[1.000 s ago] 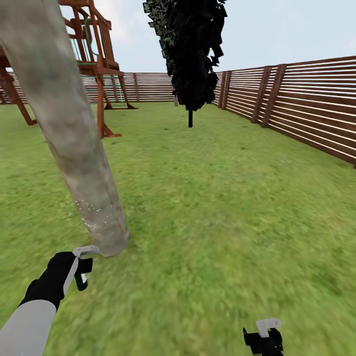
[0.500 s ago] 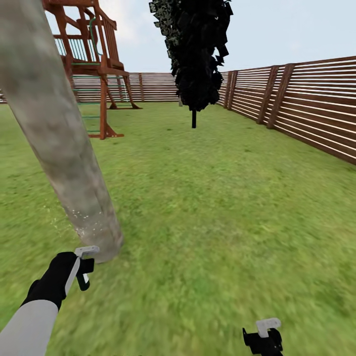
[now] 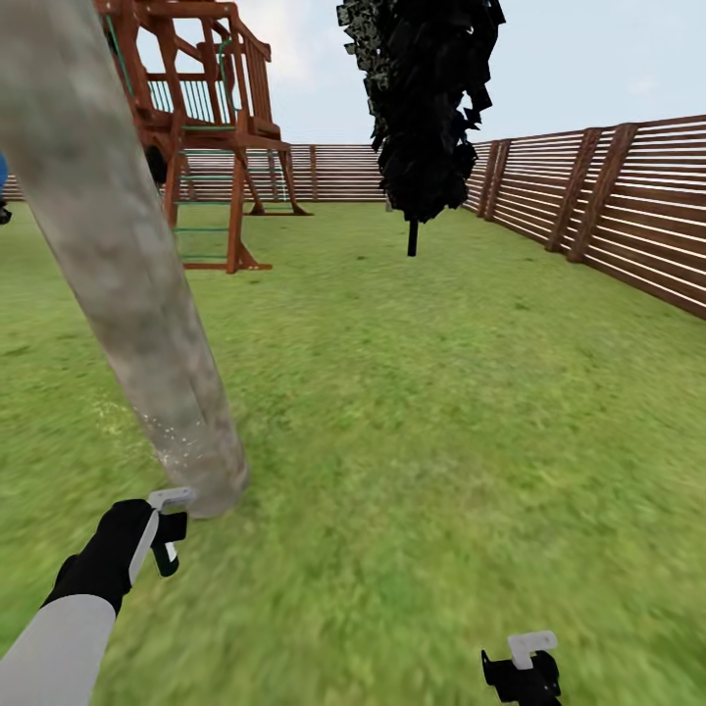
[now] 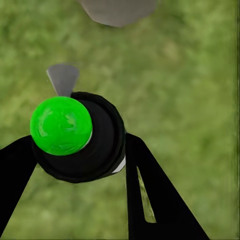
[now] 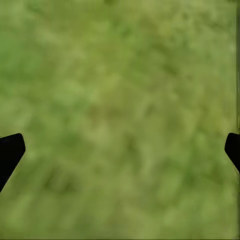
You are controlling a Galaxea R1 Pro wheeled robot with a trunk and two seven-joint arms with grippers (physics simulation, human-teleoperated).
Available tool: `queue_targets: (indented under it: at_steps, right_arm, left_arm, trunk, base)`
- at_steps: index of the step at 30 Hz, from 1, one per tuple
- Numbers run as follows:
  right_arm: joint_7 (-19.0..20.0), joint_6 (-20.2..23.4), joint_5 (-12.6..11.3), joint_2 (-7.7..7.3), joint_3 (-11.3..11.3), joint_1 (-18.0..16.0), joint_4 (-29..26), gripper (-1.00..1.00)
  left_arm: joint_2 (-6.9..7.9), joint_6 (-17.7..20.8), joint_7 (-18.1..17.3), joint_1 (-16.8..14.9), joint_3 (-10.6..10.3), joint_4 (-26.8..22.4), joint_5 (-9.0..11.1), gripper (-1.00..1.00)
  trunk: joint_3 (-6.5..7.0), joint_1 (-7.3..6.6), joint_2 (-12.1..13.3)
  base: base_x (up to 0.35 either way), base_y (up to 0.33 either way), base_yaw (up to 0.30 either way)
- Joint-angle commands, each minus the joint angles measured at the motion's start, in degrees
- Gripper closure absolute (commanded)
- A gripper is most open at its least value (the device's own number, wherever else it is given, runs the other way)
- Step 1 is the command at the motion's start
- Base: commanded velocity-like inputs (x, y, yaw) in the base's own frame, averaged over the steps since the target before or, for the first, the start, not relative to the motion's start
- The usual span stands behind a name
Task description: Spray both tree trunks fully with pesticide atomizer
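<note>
Our left gripper (image 4: pixel 75 150) clasps the pesticide atomizer (image 4: pixel 82 140), nozzle near the tree trunk (image 3: pixel 147 314) base on the lawn (image 3: pixel 441 412). Our right gripper (image 3: pixel 520 667) hangs spread, empty. We should sweep spray upward, circling slowly.

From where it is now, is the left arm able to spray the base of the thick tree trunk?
Probably yes. The left gripper holds the pesticide atomizer just short of the tree trunk, with only grass between them. Specks already show on the lower trunk.
</note>
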Motion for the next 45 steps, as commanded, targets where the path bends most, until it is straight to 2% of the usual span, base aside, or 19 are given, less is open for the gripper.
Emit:
queue_targets:
  at_steps: [1,7,12,15,17,18,20,22,23,25,27,29,32,34,37,45]
  right_arm:
    - [0.0,0.0,0.0,0.00,0.0,0.0,0.0,-1.00]
    - [0.0,0.0,0.0,0.00,0.0,0.0,0.0,-1.00]
    - [0.0,0.0,0.0,0.00,0.0,0.0,0.0,-1.00]
    - [0.0,0.0,0.0,0.00,0.0,0.0,0.0,-1.00]
    - [0.0,0.0,0.0,-0.07,0.0,0.0,-0.1,-1.00]
    - [0.0,0.0,0.0,-0.08,0.0,0.0,-0.1,-1.00]
    - [0.0,0.0,0.0,-0.08,0.0,0.0,0.0,-1.00]
    - [-0.1,0.0,0.0,-0.13,0.0,0.0,-0.1,-1.00]
    - [-0.1,0.0,0.0,-0.21,0.0,0.0,-0.1,-1.00]
    - [-0.1,0.0,0.0,-0.24,0.0,0.0,-0.1,-1.00]
    - [-0.1,0.0,0.0,-0.26,0.0,0.0,-0.2,-1.00]
    - [0.0,0.0,0.0,-0.25,0.0,0.0,-0.2,-1.00]
    - [0.0,0.0,0.0,-0.18,0.0,0.0,-0.2,-1.00]
    - [0.0,0.0,0.0,-0.18,0.0,0.0,-0.2,-1.00]
    - [0.0,0.0,0.0,-0.18,0.0,0.0,-0.2,-1.00]
    - [-0.1,0.0,0.0,-0.41,0.0,0.0,-0.2,-1.00]
  left_arm:
    - [-0.05,0.0,0.0,0.0,0.0,0.0,0.0,1.00]
    - [-0.61,0.0,0.2,0.0,-0.2,0.0,-0.1,1.00]
    - [-0.69,0.0,0.1,0.0,-0.2,-0.1,0.0,1.00]
    - [-2.15,0.0,-0.2,0.0,0.0,-0.4,0.0,1.00]
    - [-4.08,0.0,-0.1,-0.6,-0.2,-0.8,0.0,1.00]
    - [-4.31,0.0,-0.2,-0.8,-0.3,-0.8,0.0,1.00]
    - [-5.59,0.2,-0.2,-3.9,-0.4,-0.9,0.0,1.00]
    - [-6.24,0.7,0.0,-9.4,-0.4,-0.7,-0.2,1.00]
    - [-6.04,1.2,0.0,-12.0,-0.4,-0.3,-0.3,1.00]
    - [-5.01,3.6,0.0,-13.0,-0.2,-0.7,-0.4,1.00]
    - [-0.82,6.3,-0.3,-13.2,0.0,-0.9,-0.2,1.00]
    - [2.81,6.9,-0.3,-13.2,0.1,-0.9,-0.3,1.00]
    - [3.20,6.9,-0.1,-13.5,0.0,-1.0,-0.3,1.00]
    - [2.99,7.5,0.0,-15.8,0.0,-0.8,-0.3,1.00]
    - [3.36,11.5,0.0,-17.5,-0.4,-0.9,-0.7,1.00]
    - [2.91,11.7,0.1,-16.8,-0.7,-0.9,-0.9,1.00]
  trunk:
    - [0.00,0.00,0.0]
    - [0.00,0.00,0.0]
    - [0.00,0.00,0.0]
    - [0.00,0.00,0.0]
    - [0.00,0.00,0.0]
    - [0.00,0.00,0.0]
    - [0.00,0.00,0.0]
    - [0.00,0.00,0.0]
    - [0.00,0.00,0.0]
    - [0.00,0.00,0.0]
    - [0.00,0.00,0.0]
    - [0.00,0.00,0.0]
    - [0.00,0.00,0.0]
    - [0.00,0.00,0.0]
    - [0.00,0.00,0.0]
    - [0.00,0.00,0.0]
  base:
    - [0.203,-0.215,0.002]
    - [0.103,-0.257,0.020]
    - [-0.002,-0.275,0.242]
    - [-0.152,-0.209,0.275]
    - [-0.045,-0.047,0.276]
    - [-0.010,-0.010,0.276]
    - [-0.003,-0.003,0.199]
    - [-0.001,-0.001,0.048]
    - [0.000,0.000,0.006]
    - [0.000,0.000,0.002]
    - [0.000,0.000,0.000]
    - [0.000,0.000,0.000]
    - [0.000,0.000,0.151]
    - [0.000,0.000,0.262]
    - [0.000,0.000,0.221]
    - [0.000,-0.238,0.009]
